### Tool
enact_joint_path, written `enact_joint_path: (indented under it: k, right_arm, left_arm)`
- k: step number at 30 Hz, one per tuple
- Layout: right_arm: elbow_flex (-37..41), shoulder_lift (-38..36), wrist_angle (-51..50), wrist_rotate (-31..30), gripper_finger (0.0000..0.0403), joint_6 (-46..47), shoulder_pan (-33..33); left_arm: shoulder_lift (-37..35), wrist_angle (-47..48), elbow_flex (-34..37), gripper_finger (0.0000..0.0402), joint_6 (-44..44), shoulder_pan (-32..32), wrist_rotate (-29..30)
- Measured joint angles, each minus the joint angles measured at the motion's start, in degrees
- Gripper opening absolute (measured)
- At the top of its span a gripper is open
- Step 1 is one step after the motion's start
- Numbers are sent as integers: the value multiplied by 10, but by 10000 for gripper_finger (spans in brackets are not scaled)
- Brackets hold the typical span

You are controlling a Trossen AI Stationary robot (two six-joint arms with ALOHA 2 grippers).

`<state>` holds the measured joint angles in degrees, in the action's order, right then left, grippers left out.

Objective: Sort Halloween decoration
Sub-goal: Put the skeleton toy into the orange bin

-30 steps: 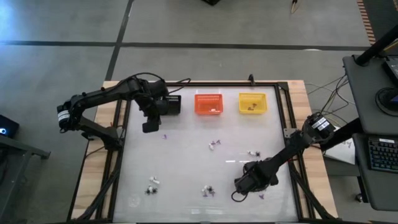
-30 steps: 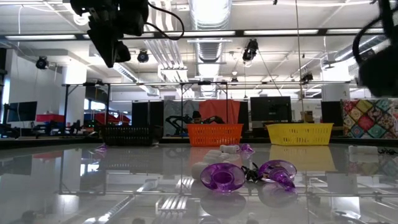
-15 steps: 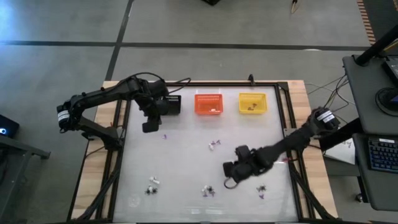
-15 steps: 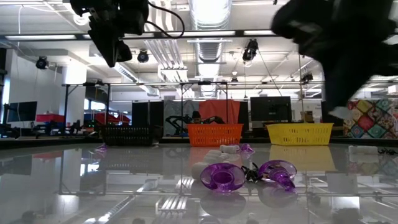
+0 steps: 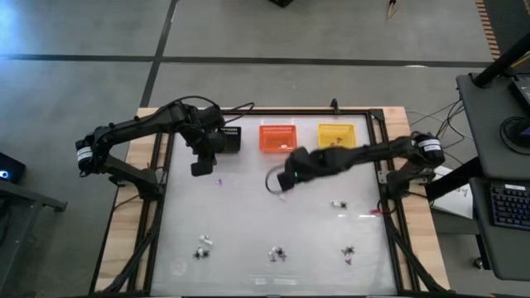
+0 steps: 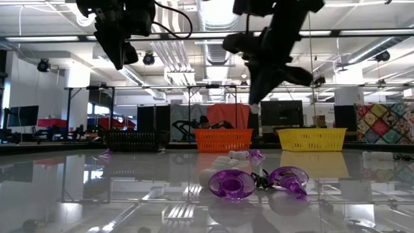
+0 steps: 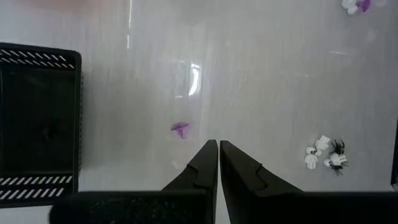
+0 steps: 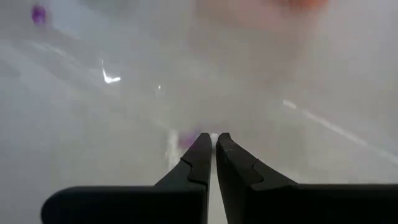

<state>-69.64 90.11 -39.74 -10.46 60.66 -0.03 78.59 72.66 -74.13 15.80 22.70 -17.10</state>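
Right pincer [image 5: 282, 183] is above mid-surface, just in front of the orange rectangular basket [image 5: 278, 137], fingers pinched together on a small white piece. Left pincer [image 5: 199, 169] waits near the black rectangular basket [image 5: 229, 138], also closed, over a small purple trinket [image 7: 180, 129]. Tiny Halloween trinkets [image 5: 278, 253] lie scattered across the glossy white surface [image 5: 248, 215], some already in the yellow rectangular basket [image 5: 336, 136]. They look light, rigid and skittish on that gloss; pinch across the body, not the spidery legs.
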Motion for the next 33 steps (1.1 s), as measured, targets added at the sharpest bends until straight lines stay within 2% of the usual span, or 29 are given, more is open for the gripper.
enact_joint_path:
  k: [7,16,29,33]
  right_arm:
    - [-16,0,29,29,12,-132,-106]
    - [-14,1,97,49,12,-224,-200]
    - [-13,1,145,49,12,-375,-234]
    - [-13,1,152,50,12,-389,-240]
  left_arm:
    - [0,-1,0,0,-22,0,0]
    - [0,-28,0,0,-43,0,0]
    - [0,-28,0,0,-104,0,2]
    - [0,-28,0,0,-118,0,2]
